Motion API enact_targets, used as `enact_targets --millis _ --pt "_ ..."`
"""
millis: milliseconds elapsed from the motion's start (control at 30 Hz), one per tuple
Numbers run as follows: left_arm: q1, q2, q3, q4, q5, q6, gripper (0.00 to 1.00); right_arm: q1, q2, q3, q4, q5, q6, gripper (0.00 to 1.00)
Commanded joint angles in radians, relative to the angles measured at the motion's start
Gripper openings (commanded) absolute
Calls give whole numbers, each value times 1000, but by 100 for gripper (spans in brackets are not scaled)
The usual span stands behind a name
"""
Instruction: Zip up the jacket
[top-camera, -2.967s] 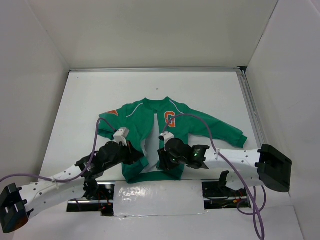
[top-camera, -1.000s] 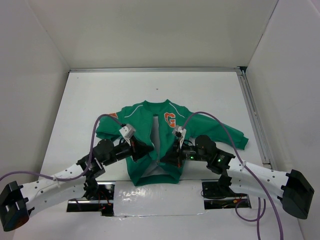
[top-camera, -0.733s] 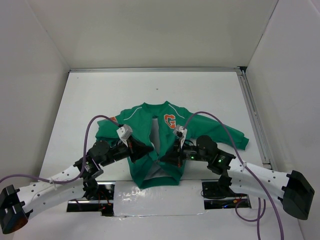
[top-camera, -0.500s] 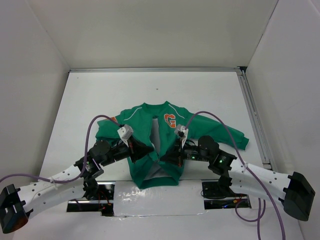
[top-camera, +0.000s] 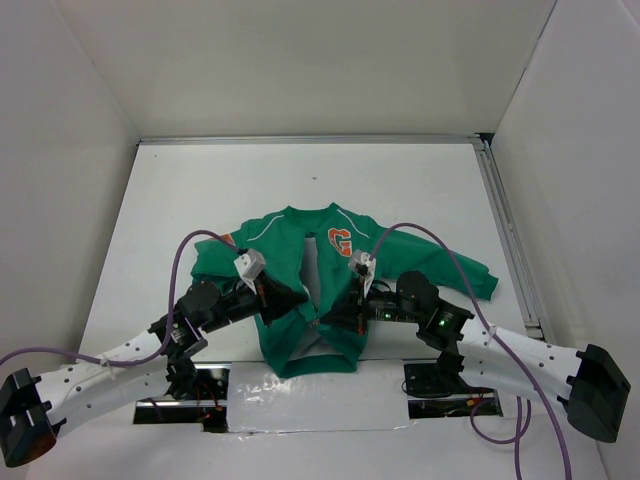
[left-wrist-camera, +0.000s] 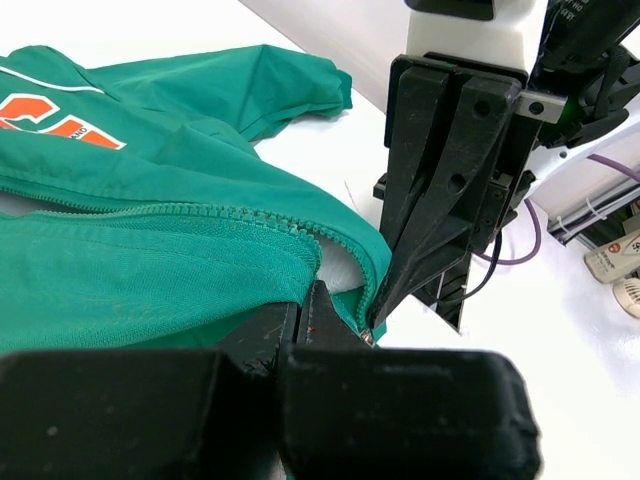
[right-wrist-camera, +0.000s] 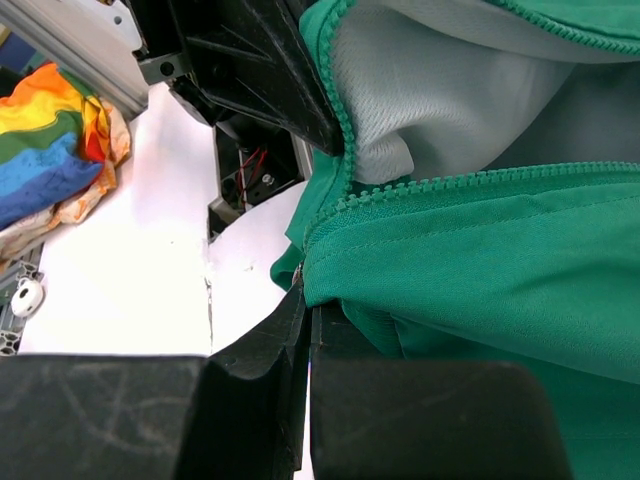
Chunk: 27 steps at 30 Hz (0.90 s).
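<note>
The green jacket (top-camera: 335, 270) lies on the white table, front open, grey lining showing between the two zip edges, with its orange "G" (top-camera: 340, 241) on the chest. My left gripper (top-camera: 297, 297) is shut on the jacket's left front panel near the hem; the left wrist view shows the gripper (left-wrist-camera: 303, 312) pinching green fabric (left-wrist-camera: 150, 260). My right gripper (top-camera: 326, 318) is shut on the bottom of the other zip edge, and in its own wrist view the gripper (right-wrist-camera: 305, 290) bites the hem corner. The two tips nearly meet at the zip's lower end (left-wrist-camera: 370, 335).
A gap in the table's front edge (top-camera: 190, 385) shows wiring between the arm bases. A metal rail (top-camera: 505, 230) runs along the right side. White walls enclose the table. A rainbow-coloured cloth (right-wrist-camera: 45, 150) lies beyond the table edge in the right wrist view.
Since three seconds ago both grippers have drawn the lower front edges together and the jacket has shifted slightly. Over the last second almost nothing has moved.
</note>
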Motion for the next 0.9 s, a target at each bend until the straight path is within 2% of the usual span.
enact_targets --millis 0,367,867 --pt "-5 -17 -15 94 16 25 0 -6 -24 13 80 1 -12 0" --pt "-5 -52 -43 114 55 25 0 -21 -18 13 92 -24 -6 0" --pt "-5 -26 -33 121 10 -24 0 -19 -3 5 101 -58 -9 0"
